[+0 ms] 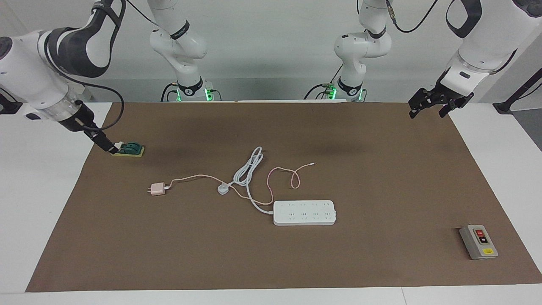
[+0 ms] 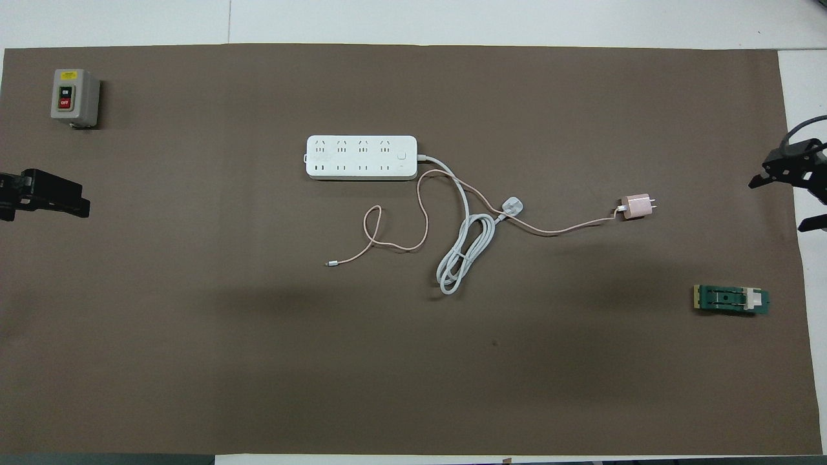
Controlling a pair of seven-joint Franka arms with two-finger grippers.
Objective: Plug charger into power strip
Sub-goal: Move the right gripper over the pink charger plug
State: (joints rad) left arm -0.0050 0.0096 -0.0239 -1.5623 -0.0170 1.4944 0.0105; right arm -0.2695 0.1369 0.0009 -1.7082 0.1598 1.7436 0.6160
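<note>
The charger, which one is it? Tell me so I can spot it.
Find the long flat white power strip mid-mat. Follow the thin pink cable toward the right arm's end to the small pale-pink cube charger. The nearby rounded plug is white, not pink.

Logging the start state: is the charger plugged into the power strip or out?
Out. The charger lies on the mat apart from the power strip, toward the right arm's end, prongs bare. No socket on the strip holds a plug.

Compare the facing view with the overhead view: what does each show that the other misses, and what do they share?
Only the facing view shows the arms' bases and bodies. Only the overhead view shows the power strip's sockets head-on and the charger's prongs clearly. Both show the strip, the charger lying unplugged toward the right arm's end, the grey switch box, the green part, and the left gripper and right gripper out at the mat's ends.
</note>
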